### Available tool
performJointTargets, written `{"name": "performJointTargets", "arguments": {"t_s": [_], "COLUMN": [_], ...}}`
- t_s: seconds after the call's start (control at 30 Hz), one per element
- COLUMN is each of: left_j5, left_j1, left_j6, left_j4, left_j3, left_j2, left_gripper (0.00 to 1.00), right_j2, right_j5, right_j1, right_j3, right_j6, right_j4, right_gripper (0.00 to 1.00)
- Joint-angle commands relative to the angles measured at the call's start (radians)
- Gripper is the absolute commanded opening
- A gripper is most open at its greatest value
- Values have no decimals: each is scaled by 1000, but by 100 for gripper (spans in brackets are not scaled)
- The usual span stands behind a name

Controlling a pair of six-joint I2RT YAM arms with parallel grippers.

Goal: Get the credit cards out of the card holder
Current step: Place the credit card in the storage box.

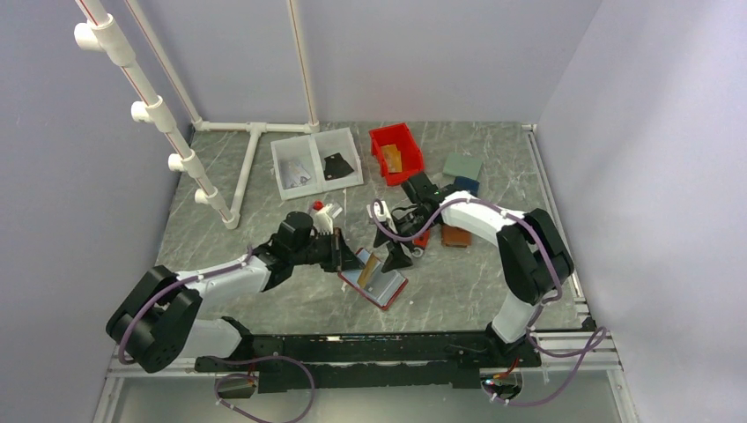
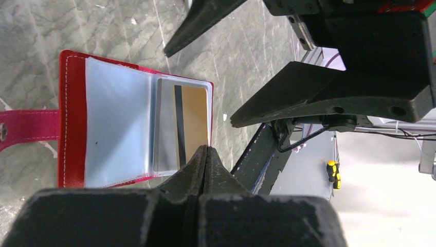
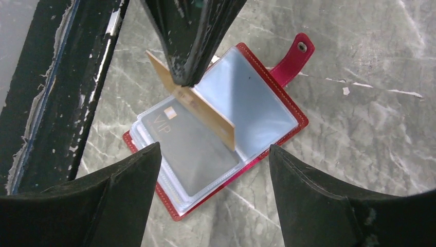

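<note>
Left pincer [image 2: 205,153]: shut tight on one edge of the tan card [image 3: 205,110]. I pinch the edge so the flat face can slide free of its sleeve.
Tan card: tilted up over the card holder [image 3: 259,100], with a dark stripe showing in my left wrist view. I cannot tell whether its low corner touches the sleeve.
Right pincer [image 3: 213,149]: wide open and holding nothing. It hangs just above the holder with a finger to each side — placed, I judge, to steady it or take the next card.
Card holder: lies open and flat on the table [image 1: 493,291] between my two arms, with the strap [image 3: 294,54] flung outward.
Holder contents: a grey card [image 3: 190,154] marked VIP sits in the clear sleeve of one half. The other half's sleeve looks empty. Sleeves underneath — cannot tell.
Red bin [image 1: 388,134]: something tan-orange inside; I cannot make it out.
White tray [image 1: 317,157]: two compartments, a pale thing in the left one and a dark thing in the right.
Progress: by my judgement one card is about out, with at least one to go.
</note>
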Motion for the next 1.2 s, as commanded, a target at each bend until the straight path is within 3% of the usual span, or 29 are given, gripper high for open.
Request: {"name": "performJointTargets", "arguments": {"t_s": [0.0, 0.13, 0.23, 0.47, 0.53, 0.67, 0.8, 0.9, 1.17], "left_j5": [58, 73, 80, 83, 64, -33, -133, -227, -347], "left_j1": [4, 3, 3, 3, 5, 6, 9, 10, 17], "left_j6": [12, 11, 11, 14, 29, 91, 163, 196, 313], "left_j4": [73, 88, 96, 66, 9, -166, -362, -488, -776], "left_j3": [48, 53, 57, 72, 88, 130, 168, 197, 360], "left_j2": [28, 46, 60, 57, 35, -67, -226, -326, -423], "left_gripper": [0, 0, 0, 0, 5, 48, 75, 98, 99], "right_j2": [39, 57, 70, 77, 69, 24, -58, -113, -86], "right_j5": [-29, -42, -63, -96, -89, -91, -121, -110, 74], "right_j1": [26, 31, 32, 31, 29, -11, -108, -196, -423], "right_j3": [59, 66, 83, 100, 99, 87, 79, 101, 283], "right_j6": [-48, -63, -99, -193, -228, -267, -236, -114, 477], "right_j4": [14, -3, -47, -150, -186, -241, -262, -246, -57], "right_gripper": [77, 69, 56, 0, 0, 0, 0, 0, 0]}}
